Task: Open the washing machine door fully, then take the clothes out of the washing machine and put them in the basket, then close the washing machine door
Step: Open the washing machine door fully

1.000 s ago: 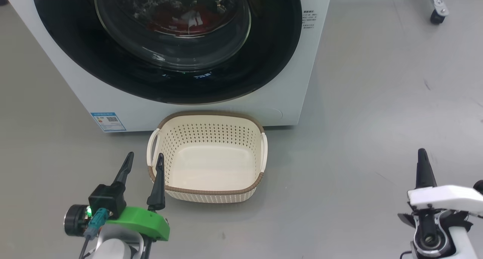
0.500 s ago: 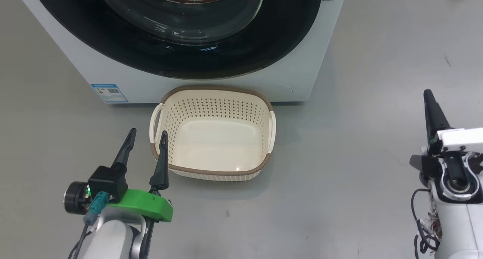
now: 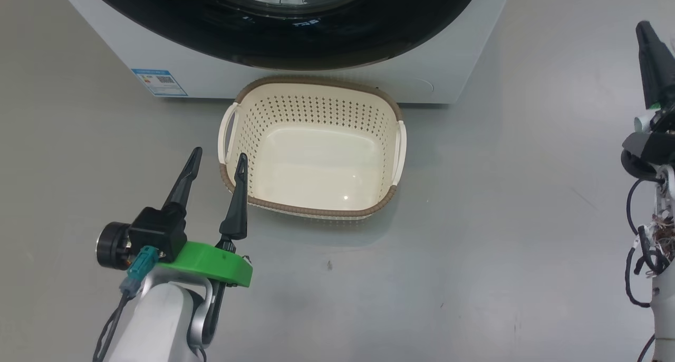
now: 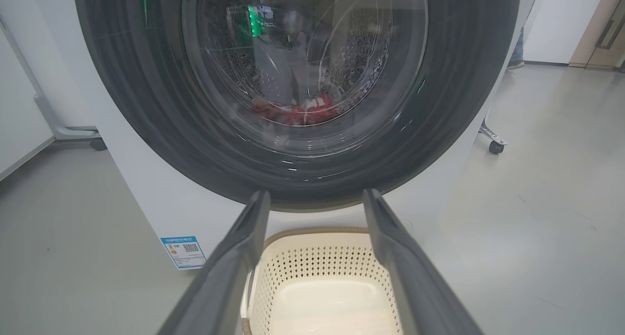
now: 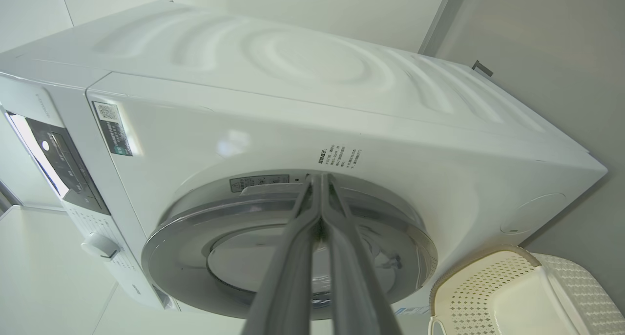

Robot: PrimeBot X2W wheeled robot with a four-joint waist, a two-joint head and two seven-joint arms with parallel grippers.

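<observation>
The washing machine door [image 4: 146,105] is sitting shut against the white washing machine [image 5: 293,66]. Through its bulging glass the red clothes [image 4: 305,113] are lying low in the steel drum. The cream basket [image 3: 316,82] is standing on the grey floor [image 3: 501,219] just in front of the machine, right below the door. A blue label sticker [image 3: 159,82] is showing on the machine's front, low down and to the left of the basket.

The left gripper [image 3: 219,154] is hovering low by the basket's near left corner with its dark fingers spread wide and gripping nothing. From its wrist camera those fingers are framing the bottom of the door's black ring.

Over on the right, the right gripper [image 3: 644,28] is standing well apart from the basket with its fingers pressed together and nothing between them. In its wrist view the tips [image 5: 320,178] are pointing at the door's edge, near a small block of printed text. I cannot tell whether they are touching it.
</observation>
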